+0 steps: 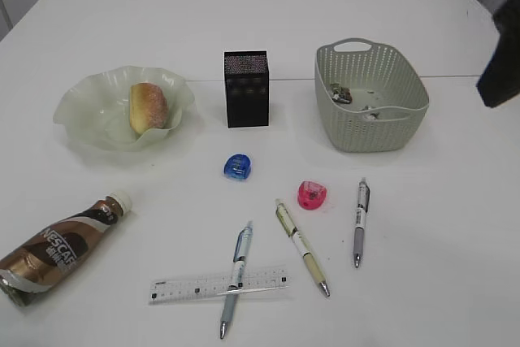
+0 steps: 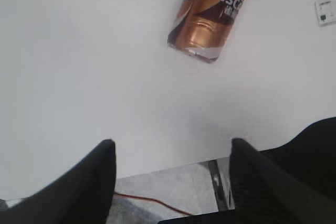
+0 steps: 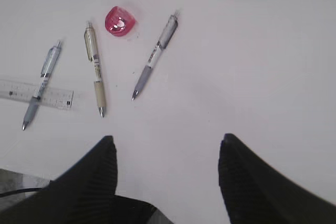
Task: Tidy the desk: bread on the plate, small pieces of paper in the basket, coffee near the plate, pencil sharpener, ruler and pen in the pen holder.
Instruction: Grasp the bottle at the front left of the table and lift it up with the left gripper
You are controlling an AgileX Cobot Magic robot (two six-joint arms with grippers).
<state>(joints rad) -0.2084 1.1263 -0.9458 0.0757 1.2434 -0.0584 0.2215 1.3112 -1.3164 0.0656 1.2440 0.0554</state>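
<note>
Bread (image 1: 149,108) on plate (image 1: 85,107), seemingly.

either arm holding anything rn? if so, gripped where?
Nothing is held. The left gripper has its jaws apart over bare table, short of the coffee bottle. The right gripper is open too, short of the pens.

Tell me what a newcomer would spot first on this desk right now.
Likely the brown coffee bottle lying on its side at the front left, and the bread already in the pale plate behind it. Next, three pens, one lying across the ruler, and the pink sharpener in front of the black pen holder.
</note>
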